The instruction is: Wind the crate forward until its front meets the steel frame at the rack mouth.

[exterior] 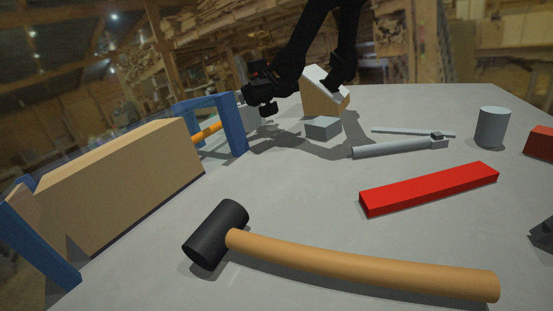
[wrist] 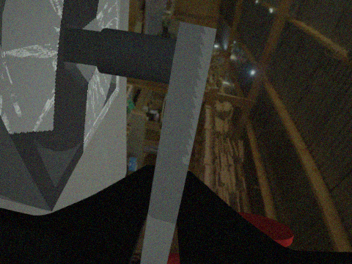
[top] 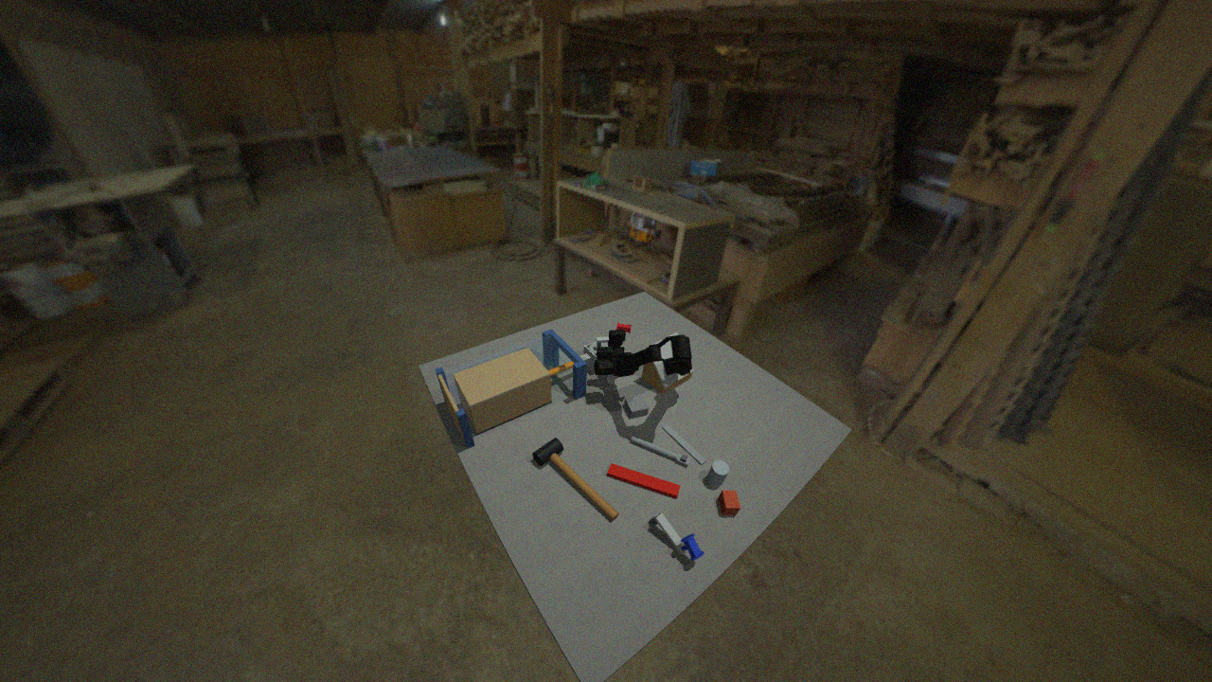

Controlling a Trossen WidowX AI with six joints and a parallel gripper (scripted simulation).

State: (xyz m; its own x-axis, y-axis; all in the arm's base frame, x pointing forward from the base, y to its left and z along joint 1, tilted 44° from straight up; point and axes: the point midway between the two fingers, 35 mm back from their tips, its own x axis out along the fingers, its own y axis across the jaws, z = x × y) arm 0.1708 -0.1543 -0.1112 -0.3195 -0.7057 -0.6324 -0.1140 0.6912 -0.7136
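Observation:
The crate point(top: 504, 381) point(exterior: 127, 181) sits flat in the guard cubby. A gap separates its front from the blue steel frame point(top: 579, 379) point(exterior: 232, 125). An orange strap point(top: 561, 368) point(exterior: 207, 132) runs from the crate through the frame toward the grey winch point(exterior: 251, 118), which is partly hidden. My gripper point(wrist: 167, 176) is shut on the winch handle point(wrist: 180, 110), a grey bar with a red knob point(top: 623, 327) point(wrist: 268, 227). Its dark key shaft point(wrist: 136, 55) points left in the wrist view. The gripper is beside the winch; whether the key is in the hole cannot be told.
A wedge block point(exterior: 320, 98) and a grey block point(top: 637, 403) point(exterior: 322, 128) stand near the arm. A mallet point(top: 580, 483) point(exterior: 359, 262), a red bar point(top: 642, 480) point(exterior: 429, 189), a grey cylinder point(top: 716, 475) point(exterior: 491, 127) and a blue-knobbed crank point(top: 667, 529) lie farther off.

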